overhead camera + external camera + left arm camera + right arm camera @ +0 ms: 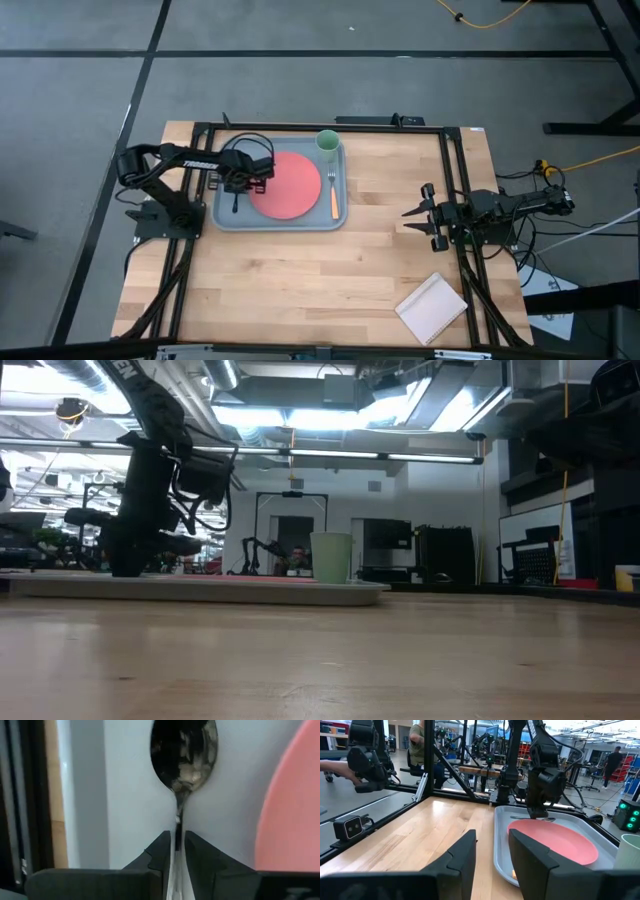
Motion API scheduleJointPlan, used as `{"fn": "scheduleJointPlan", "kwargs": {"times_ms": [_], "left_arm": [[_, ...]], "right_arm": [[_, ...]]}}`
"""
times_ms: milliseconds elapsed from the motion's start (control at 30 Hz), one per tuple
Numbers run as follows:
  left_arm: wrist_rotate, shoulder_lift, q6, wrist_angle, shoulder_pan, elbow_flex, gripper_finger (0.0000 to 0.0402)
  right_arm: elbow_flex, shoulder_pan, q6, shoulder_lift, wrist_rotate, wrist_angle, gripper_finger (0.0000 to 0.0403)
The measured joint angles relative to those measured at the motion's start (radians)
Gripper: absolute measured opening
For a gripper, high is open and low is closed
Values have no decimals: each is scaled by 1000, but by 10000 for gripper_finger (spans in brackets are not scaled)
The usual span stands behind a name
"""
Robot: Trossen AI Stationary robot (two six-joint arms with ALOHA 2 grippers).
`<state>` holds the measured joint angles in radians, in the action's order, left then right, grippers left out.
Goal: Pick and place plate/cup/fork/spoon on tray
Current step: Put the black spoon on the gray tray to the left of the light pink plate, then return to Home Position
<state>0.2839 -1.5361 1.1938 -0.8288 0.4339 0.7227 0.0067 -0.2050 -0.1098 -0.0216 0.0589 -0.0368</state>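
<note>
- Closest to my lens, the left claw is opening around the thin handle of the spoon, fingers nearly together with only the handle between them; the dark bowl is pointing straight out ahead of the fingertips, lying over the grey floor of the tray.
- From above I am seeing that left claw sitting over the tray's left portion, with the spoon just beside the plate.
- The plate is lying flat in the tray's middle, immediately right of the left claw.
- The fork is resting on the tray past the plate's far side from that claw, and the cup is standing upright in the corner beyond it.
- The right claw is waiting over bare worktop, well apart from the tray, its fingers spread and holding nothing.
- A white notepad is lying near that claw, at the worktop's corner.
</note>
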Motion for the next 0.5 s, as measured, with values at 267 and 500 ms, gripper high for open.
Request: {"fn": "scheduleJointPlan", "kwargs": {"times_ms": [267,500], "left_arm": [[-16,72,-12,-9,0,0,53],[-24,173,-26,-92,-2,0,52]], "right_arm": [[0,0,0,0,0,0,122],[0,0,0,0,0,0,122]]}}
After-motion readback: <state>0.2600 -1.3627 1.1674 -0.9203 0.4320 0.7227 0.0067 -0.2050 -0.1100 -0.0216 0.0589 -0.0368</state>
